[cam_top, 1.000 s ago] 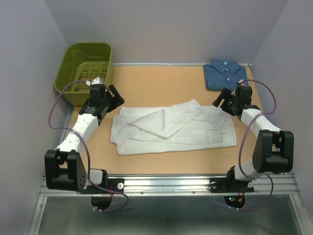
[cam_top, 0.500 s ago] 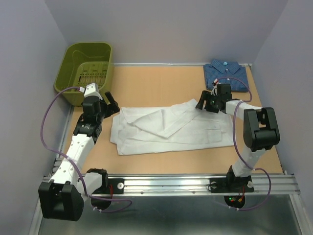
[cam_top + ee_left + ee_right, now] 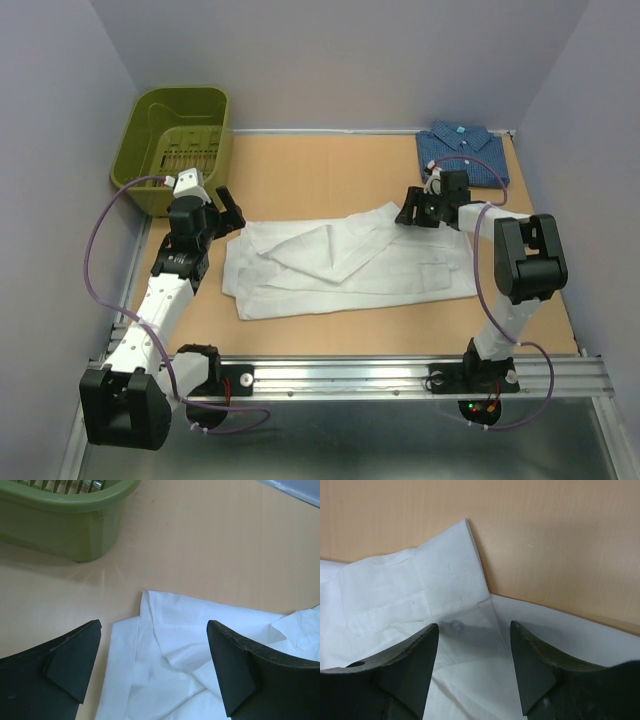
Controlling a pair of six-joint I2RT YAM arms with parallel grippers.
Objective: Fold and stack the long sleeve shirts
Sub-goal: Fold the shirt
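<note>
One of the two shirts looks finished. The blue shirt (image 3: pixel 462 152) lies folded into a small square with its collar up, beyond the far right corner of the white shirt (image 3: pixel 350 260) and apart from it.

The white shirt is the job in hand. It lies flat across the middle of the table (image 3: pixel 330 170), long from left to right. A sleeve is drawn in over the body, and loose creases run through the cloth. It is still a wide, uneven shape and not a neat packet, so it appears only partly folded.

The left gripper (image 3: pixel 154 645) hovers at the white shirt's far left corner. Its jaws are spread wide, with nothing between them, above the rumpled edge. The right gripper (image 3: pixel 474 630) hangs low over the cuff (image 3: pixel 420 590) at the white shirt's far right edge. Its jaws are also apart, with one on each side of the cuff's button and no cloth pinched.

What seems left is to finish folding the white shirt down to about the blue shirt's shape, then stack one on the other. A green basket (image 3: pixel 175 140) stands beyond the white shirt's far left corner.
</note>
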